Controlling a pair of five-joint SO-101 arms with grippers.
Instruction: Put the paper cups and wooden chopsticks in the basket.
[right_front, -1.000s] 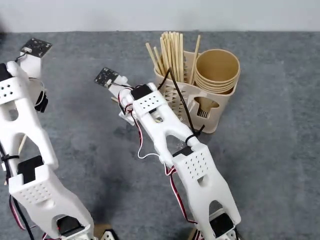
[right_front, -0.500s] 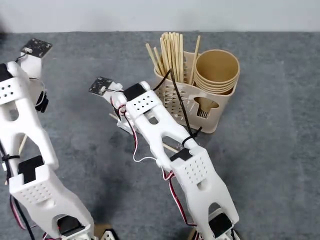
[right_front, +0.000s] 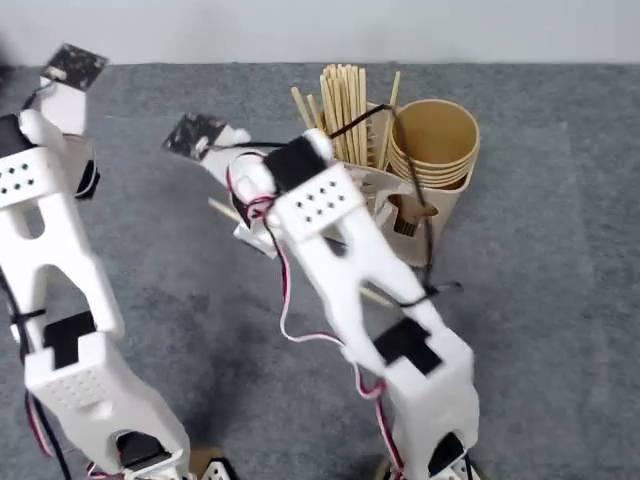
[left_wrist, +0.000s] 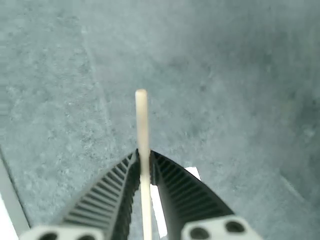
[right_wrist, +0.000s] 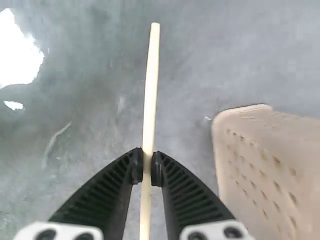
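Two wooden chopsticks are in my claws, one each. My left claw (left_wrist: 143, 156) is clenched on the left chopstick (left_wrist: 141, 120), well apart from the basket (right_front: 450, 205), out over the grey mat (left_wrist: 225, 75). My right claw (right_wrist: 144, 152) is clamped on the right chopstick (right_wrist: 150, 85) just beside the basket, on the side away from the cups. This stick pokes out past my fingertips and runs back under the arm.

Inside the basket, a bundle of chopsticks (right_front: 345, 100) stands upright in the compartment nearer my right claw. The stack of paper cups (right_front: 435, 140) sits in the compartment beyond.

I judge these sticks to be light, stiff and smooth. Pinched at a single spot, one could swivel between my pads, so a hold near the middle seems safest. Each is thin enough to snap if I lever it against the basket wall, so it should go in tip first, close to upright, and clear of the rim.
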